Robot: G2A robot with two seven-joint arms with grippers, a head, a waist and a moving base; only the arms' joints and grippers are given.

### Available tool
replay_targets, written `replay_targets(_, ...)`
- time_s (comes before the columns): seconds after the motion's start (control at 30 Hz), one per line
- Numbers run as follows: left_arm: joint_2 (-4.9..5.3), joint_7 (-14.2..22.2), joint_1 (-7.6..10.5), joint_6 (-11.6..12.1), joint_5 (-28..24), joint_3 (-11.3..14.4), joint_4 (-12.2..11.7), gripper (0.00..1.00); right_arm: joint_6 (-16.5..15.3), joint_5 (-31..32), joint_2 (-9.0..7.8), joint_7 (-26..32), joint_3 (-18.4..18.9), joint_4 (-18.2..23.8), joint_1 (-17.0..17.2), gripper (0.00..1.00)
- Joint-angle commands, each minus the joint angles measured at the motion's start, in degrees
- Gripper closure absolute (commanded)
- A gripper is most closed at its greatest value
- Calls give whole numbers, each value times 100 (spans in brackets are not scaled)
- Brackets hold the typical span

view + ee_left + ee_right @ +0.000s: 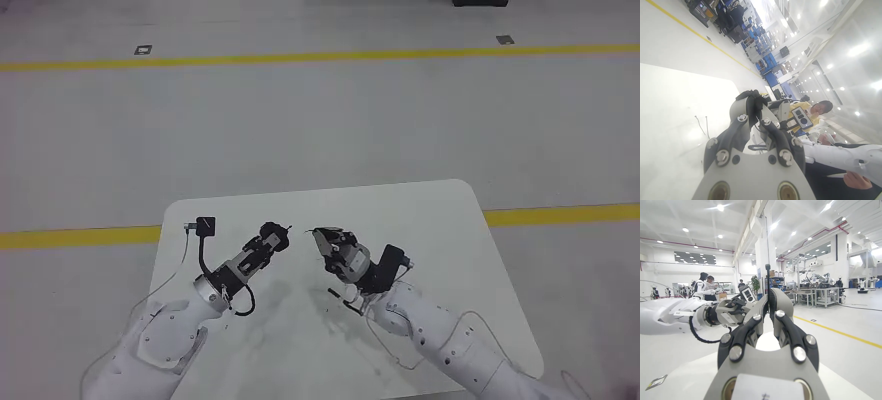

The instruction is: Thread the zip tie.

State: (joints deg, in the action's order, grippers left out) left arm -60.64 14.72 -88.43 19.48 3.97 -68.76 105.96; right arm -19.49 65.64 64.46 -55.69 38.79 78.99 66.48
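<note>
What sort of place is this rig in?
Likely a robotics lab or factory hall: humanoid robots standing about, benches carrying robot arms, and yellow floor lines marking off a wide open floor.

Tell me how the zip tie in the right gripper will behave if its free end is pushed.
Standing straight and unsupported above the right gripper, the zip tie is probably springy, not floppy: pushed, it should bend and flick back. So thin a strap is likely very light. Held only between ribbed pads, it may slip if pulled lengthwise.
</note>
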Motion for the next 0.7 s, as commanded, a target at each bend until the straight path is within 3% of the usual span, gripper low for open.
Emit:
replay_targets(0.0,0,0,0,0,0,0,0,100,1,30,10,-245,-127,-218,-160,100)
replay_targets(0.07,0,0,0,0,0,0,0,100,1,-20,14,-472,-276,-377,-287,100)
replay_targets(0.67,0,0,0,0,0,0,0,100,1,-20,14,-472,-276,-377,-287,100)
